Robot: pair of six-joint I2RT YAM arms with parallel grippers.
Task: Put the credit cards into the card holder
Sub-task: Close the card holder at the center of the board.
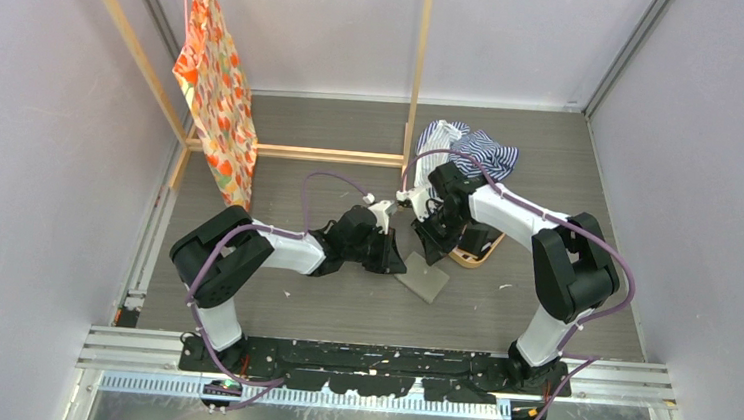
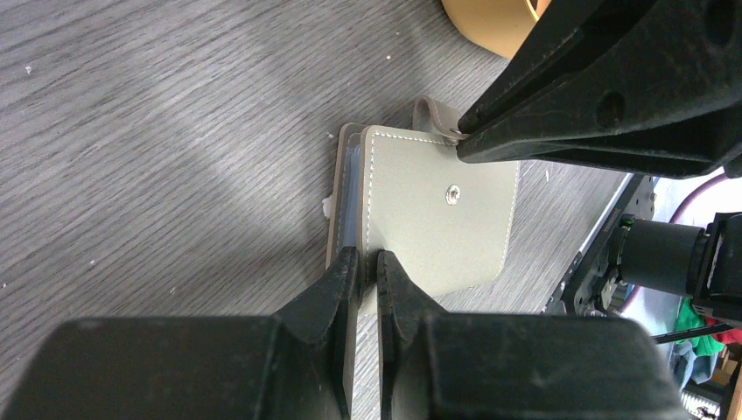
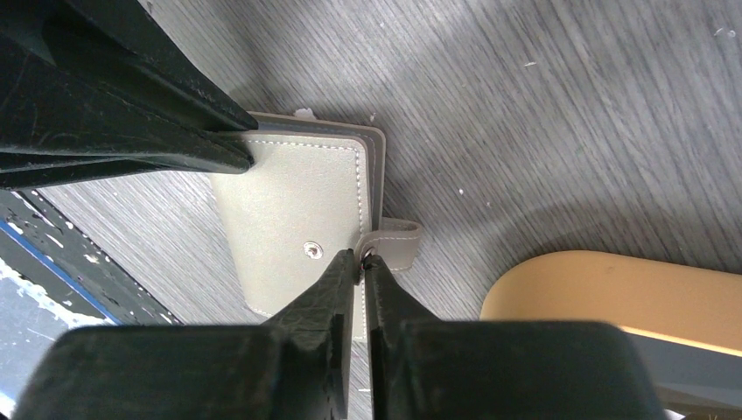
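The grey-taupe card holder (image 1: 424, 279) lies on the table between both grippers, with its snap (image 2: 452, 194) facing up. My left gripper (image 2: 367, 258) is shut on the edge of its top flap (image 2: 437, 210). A pale bluish credit card edge (image 2: 350, 188) shows between the flaps. My right gripper (image 3: 360, 258) is shut on the closing tab of the card holder (image 3: 289, 201). In the top view the left gripper (image 1: 391, 259) and right gripper (image 1: 435, 247) meet over it. Other cards are out of view.
An oval orange-tan tray (image 1: 478, 250) sits just right of the card holder, partly under the right arm, and also shows in the right wrist view (image 3: 612, 289). A striped cloth (image 1: 473, 148) lies behind. An orange patterned cloth (image 1: 217, 88) hangs on a wooden frame (image 1: 419, 73) at the back left.
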